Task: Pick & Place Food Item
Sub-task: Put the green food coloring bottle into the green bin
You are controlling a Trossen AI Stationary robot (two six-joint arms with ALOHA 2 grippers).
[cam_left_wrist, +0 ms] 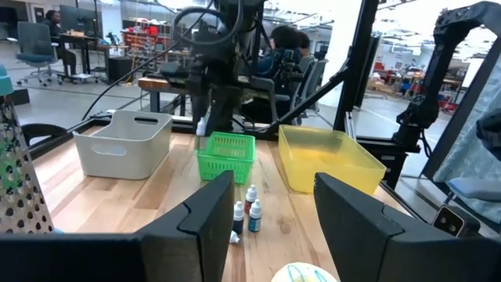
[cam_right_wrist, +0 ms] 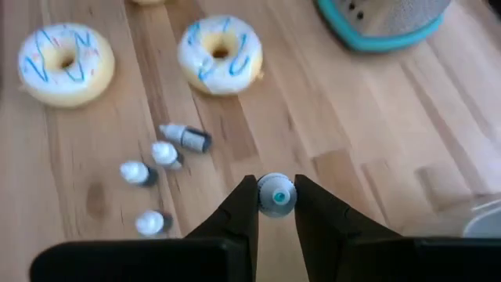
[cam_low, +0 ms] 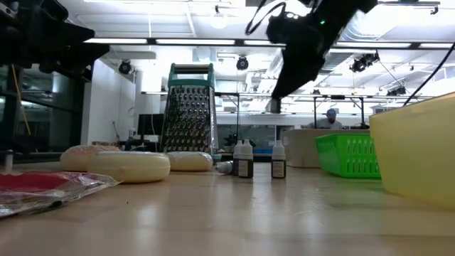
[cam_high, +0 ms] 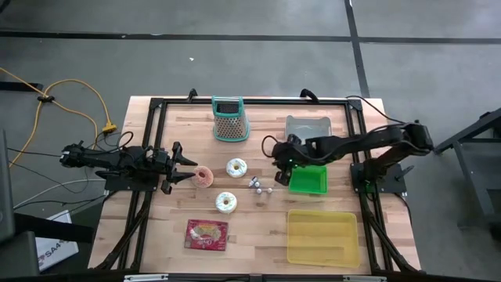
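My right gripper is shut on a small dropper bottle with a white cap, above the table's middle, left of the green basket. Three more small bottles stand below it and one lies on its side. Two white-iced donuts and a pink one rest flat on the wood. My left gripper stands open and level at the table's left, next to the pink donut. My right gripper pinches the small bottle just under its white cap between its two fingertips. The fingers slant down from the table's right side. The bottle is lifted clear of the table, its cap turned toward the wrist camera.
A metal grater in a teal holder stands at the far middle, a grey bin at the far right, a yellow bin at the near right. A red packet lies near the front edge. Bare wood lies near the front middle.
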